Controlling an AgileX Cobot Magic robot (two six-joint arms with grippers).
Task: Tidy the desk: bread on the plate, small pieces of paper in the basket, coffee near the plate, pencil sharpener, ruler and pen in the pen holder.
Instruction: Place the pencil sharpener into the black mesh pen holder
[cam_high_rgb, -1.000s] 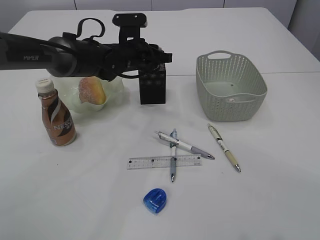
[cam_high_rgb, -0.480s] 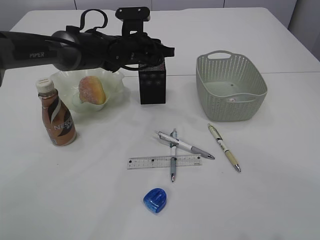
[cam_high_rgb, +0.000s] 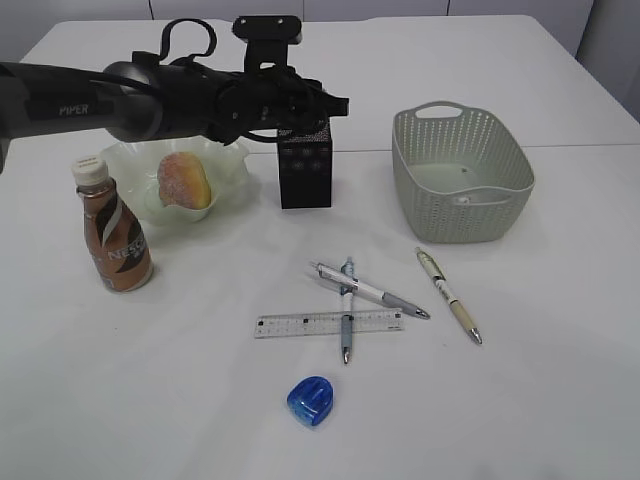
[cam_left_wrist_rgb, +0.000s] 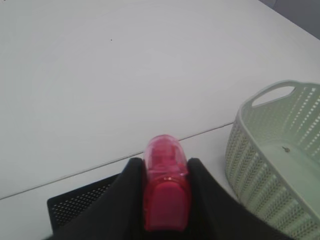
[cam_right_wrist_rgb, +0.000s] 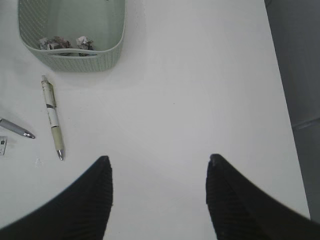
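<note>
A red pencil sharpener (cam_left_wrist_rgb: 165, 187) sits pinched between the fingers of the left gripper (cam_left_wrist_rgb: 165, 200), which hangs directly over the black mesh pen holder (cam_high_rgb: 304, 167) — in the left wrist view the holder's rim shows just below and behind the fingers. The jaws are closed to the sharpener's width, pressing on both of its sides, and it touches nothing else.

The right gripper (cam_right_wrist_rgb: 159, 165) hovers over bare table with its fingers spread wide and nothing between them.

On the table in front of the pen holder lie two crossed pens (cam_high_rgb: 368, 291), one resting across a clear ruler (cam_high_rgb: 328, 323), with a third pen (cam_high_rgb: 448, 295) apart to the right and a blue pencil sharpener (cam_high_rgb: 311, 401) nearer the camera. The green basket (cam_high_rgb: 462, 172) stands right of the holder — crumpled paper scraps (cam_right_wrist_rgb: 62, 42) lie inside it. Left of the holder, the bread (cam_high_rgb: 184, 180) sits on the pale plate (cam_high_rgb: 230, 160), and the coffee bottle (cam_high_rgb: 114, 229) stands upright just in front of it.
</note>
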